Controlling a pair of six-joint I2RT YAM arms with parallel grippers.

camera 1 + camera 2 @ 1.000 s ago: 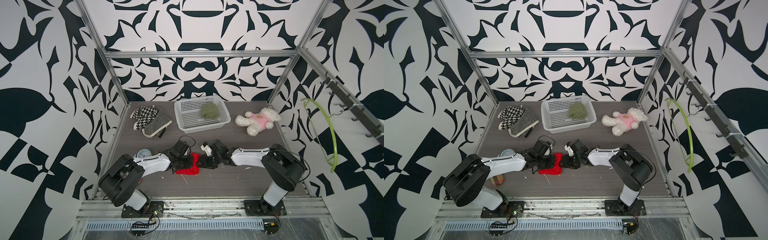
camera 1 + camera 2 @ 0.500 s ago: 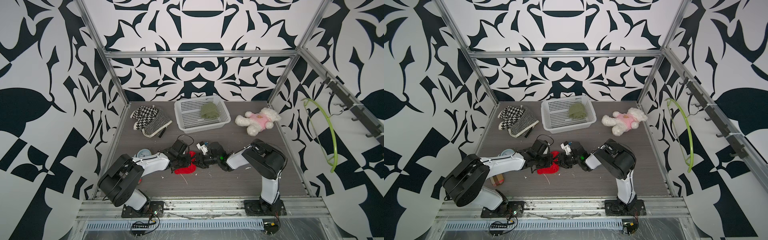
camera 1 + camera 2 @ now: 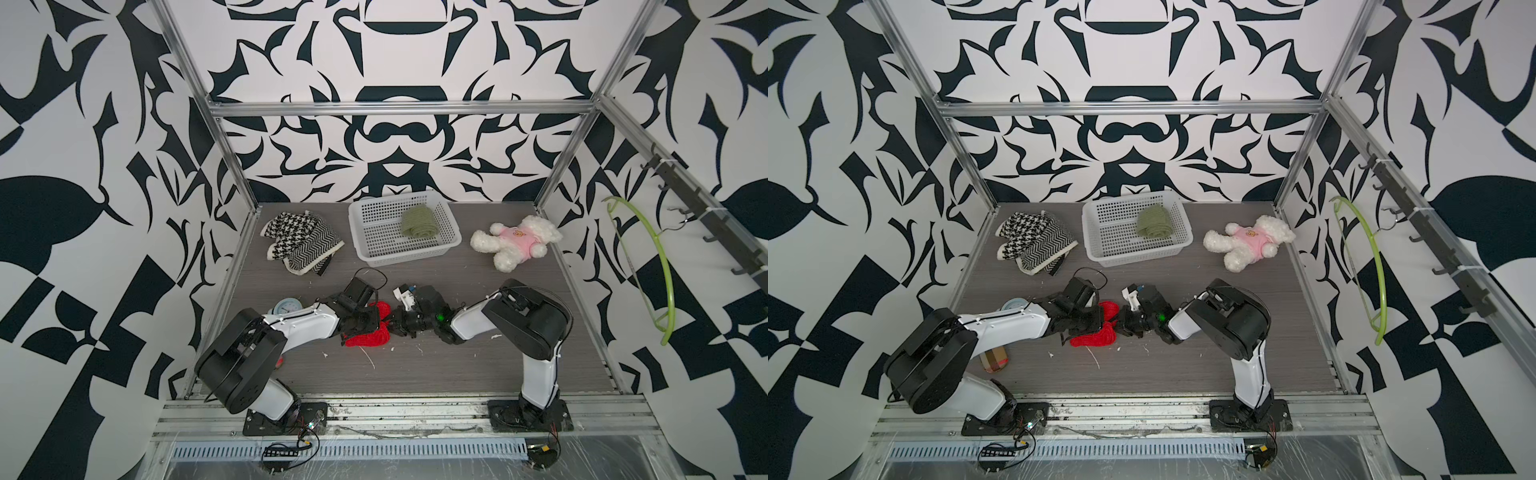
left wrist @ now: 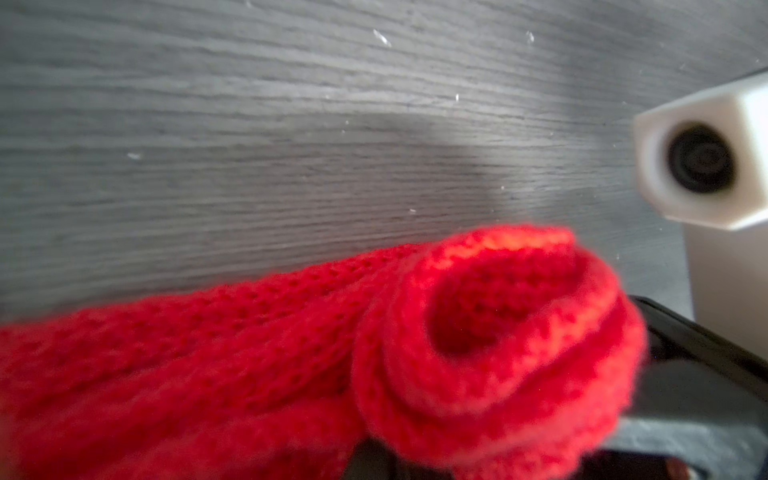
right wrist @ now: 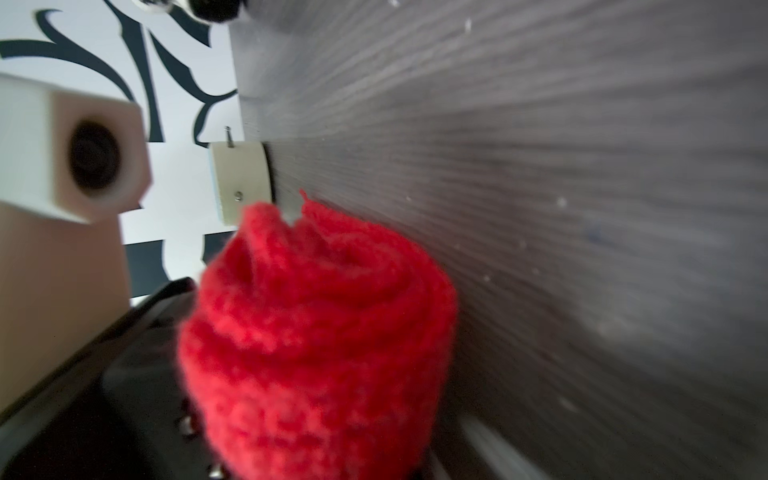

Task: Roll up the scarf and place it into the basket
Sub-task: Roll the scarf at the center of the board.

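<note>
Both top views: white basket (image 3: pixel 409 254), upper centre, holds one rolled green cloth (image 3: pixel 419 222); L gripper (image 3: pixel 374 323) & R gripper (image 3: pixel 392 323) both clamped on red scarf (image 3: pixel 369 338) mid-frame.

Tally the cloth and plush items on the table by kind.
Scarves: 3. These are the red knitted scarf, the olive-green rolled scarf in the white perforated plastic basket, and the black-and-white patterned scarf pile, counted as one.
Plush toys: 1, the white plush bear in a pink shirt.
Total: 4
</note>
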